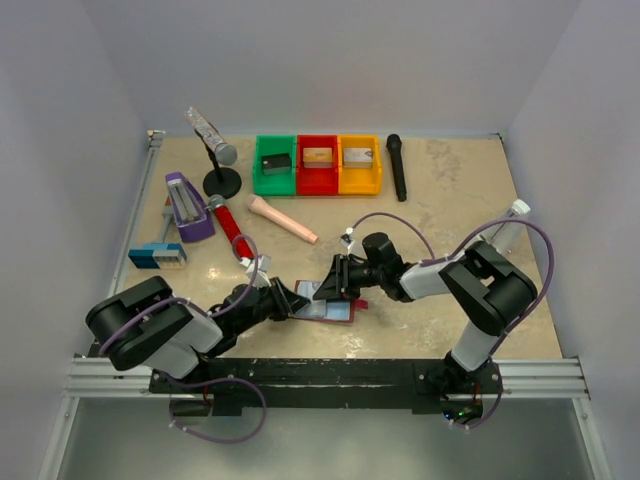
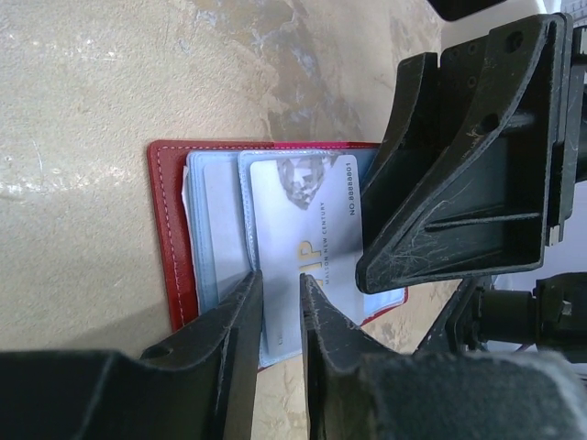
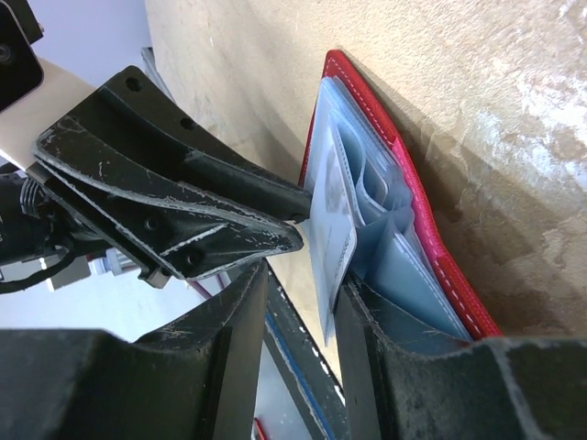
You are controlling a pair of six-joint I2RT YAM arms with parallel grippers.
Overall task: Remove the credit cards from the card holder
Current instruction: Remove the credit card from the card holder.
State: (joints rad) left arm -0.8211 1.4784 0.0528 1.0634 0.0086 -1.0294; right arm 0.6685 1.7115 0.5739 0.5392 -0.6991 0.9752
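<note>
From your left wrist camera, the left pincer [image 2: 280,289] has its fingers close together astride the near edge of a pale grey credit card [image 2: 307,206] in a clear pocket, and you cannot tell whether it grips the card or only brackets it. That view alone lets you read the card's face: "VIP" in large letters, a number along one edge, a faceted emblem. The right wrist camera shows you what that one hides: the card holder [image 3: 394,266] lies open on its dark red, white-stitched cover, and its blue-grey pockets fan upward. One leaf with the card stands between the fingers of the right pincer [image 3: 303,284], which is released, with a gap showing beside the leaf. In that view the left pincer's tips meet the leaf's edge. Only the top camera tells you where this is: the holder lies on the counter [image 1: 450,210], near the front at the middle, between the two pincers. At the back a green bin [image 1: 275,185], a red bin [image 1: 318,185] and a yellow bin [image 1: 360,185] stand side by side, with a black microphone [image 1: 397,168] just to their right
</note>
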